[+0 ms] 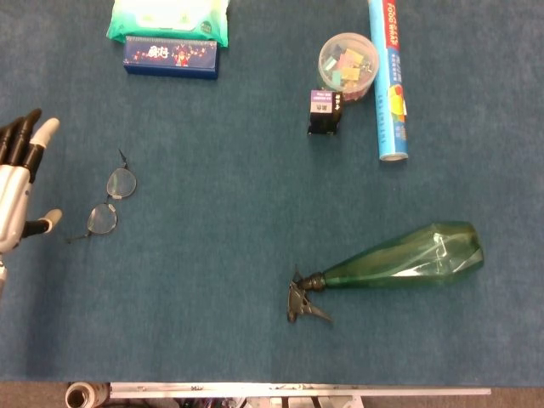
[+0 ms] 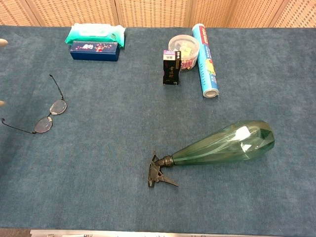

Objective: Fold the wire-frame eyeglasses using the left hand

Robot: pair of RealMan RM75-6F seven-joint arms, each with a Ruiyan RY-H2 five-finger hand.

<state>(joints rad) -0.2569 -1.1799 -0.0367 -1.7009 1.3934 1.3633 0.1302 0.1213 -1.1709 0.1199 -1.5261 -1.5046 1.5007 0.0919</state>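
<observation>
Head view: left hand [image 1: 19,189] at the frame's left edge, fingers [image 1: 32,140] apart and stretched out, thumb out to the side, nothing in it.
Chest view: only two pale fingertips of that hand show at the left border.
Right hand: in neither view.
Eyeglasses [image 1: 110,199]: flat on the blue table cover [image 1: 238,221], just beside the left hand, not touching it; both temple arms spread open (thin wire, easy to miss), plain in the chest view [image 2: 45,115].
Spray bottle [image 1: 399,263]: well apart from the eyeglasses, green, lying on its side with its black trigger head toward them.
Small black box [image 1: 324,111]: standing upright, far from the eyeglasses toward the back of the table.
Clear tub [image 1: 348,62]: right behind the black box, filled with coloured bits I cannot make out.
Blue roll [image 1: 389,78]: lying beside the tub on the side away from the eyeglasses.
Wipes pack [image 1: 168,17]: green, at the back edge beyond the eyeglasses.
Dark blue box [image 1: 171,56]: lying against the front of the wipes pack.
</observation>
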